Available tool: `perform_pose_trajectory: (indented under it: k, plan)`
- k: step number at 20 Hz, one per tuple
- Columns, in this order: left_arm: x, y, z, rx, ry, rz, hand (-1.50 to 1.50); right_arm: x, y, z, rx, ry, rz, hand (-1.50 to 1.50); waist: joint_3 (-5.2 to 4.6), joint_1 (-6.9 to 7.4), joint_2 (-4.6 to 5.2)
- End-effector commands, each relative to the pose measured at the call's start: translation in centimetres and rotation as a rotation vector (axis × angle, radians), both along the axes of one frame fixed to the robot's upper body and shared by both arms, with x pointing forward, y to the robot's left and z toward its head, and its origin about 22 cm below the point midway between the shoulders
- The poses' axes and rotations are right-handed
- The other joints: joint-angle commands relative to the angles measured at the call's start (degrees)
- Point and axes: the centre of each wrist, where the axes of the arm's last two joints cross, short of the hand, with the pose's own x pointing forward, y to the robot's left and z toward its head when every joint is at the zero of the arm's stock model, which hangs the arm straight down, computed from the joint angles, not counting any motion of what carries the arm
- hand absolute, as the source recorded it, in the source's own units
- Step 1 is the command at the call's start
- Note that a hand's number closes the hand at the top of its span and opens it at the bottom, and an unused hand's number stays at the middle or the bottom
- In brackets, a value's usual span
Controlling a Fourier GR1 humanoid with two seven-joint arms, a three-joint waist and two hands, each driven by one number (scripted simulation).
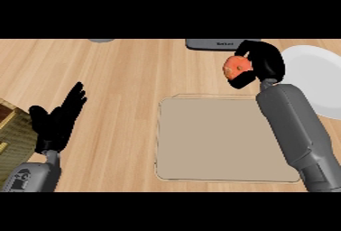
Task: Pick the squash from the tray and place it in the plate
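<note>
The right hand [261, 61] curls its fingers around the orange, rounded squash [237, 66], apparently clear of the flat beige tray [220, 140], beside the round white plate [316, 79] for placing; the left hand [58, 119] rests, fingers straight.

One camera only, the head view, and it looked steeply down onto the wooden counter [126, 76] from above the robot's own side. It sat close: the tray [213, 140] filled the middle, the plate [316, 76] was cut off at two o'clock (forearms entered from six).
</note>
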Motion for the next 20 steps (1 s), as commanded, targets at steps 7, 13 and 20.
perform_pose_trajectory:
  k: [7,13,20]
  plan:
    - [-0.9,-1.0,-0.5,-0.013,-0.001,0.001,0.0,1.2,-3.0,3.0,-0.003,-0.351,-0.458,1.5,0.1,-0.44,-0.2]
    - [1.0,-0.2,-0.5,0.0,0.0,0.025,0.0,1.5,-6.7,3.9,0.135,-0.36,-0.543,1.5,0.09,-1.03,-0.04]
    - [0.0,0.3,0.5,-0.004,-0.015,0.018,0.0,-0.3,-15.3,1.8,0.076,-0.32,-0.633,1.5,0.13,-0.37,-0.05]
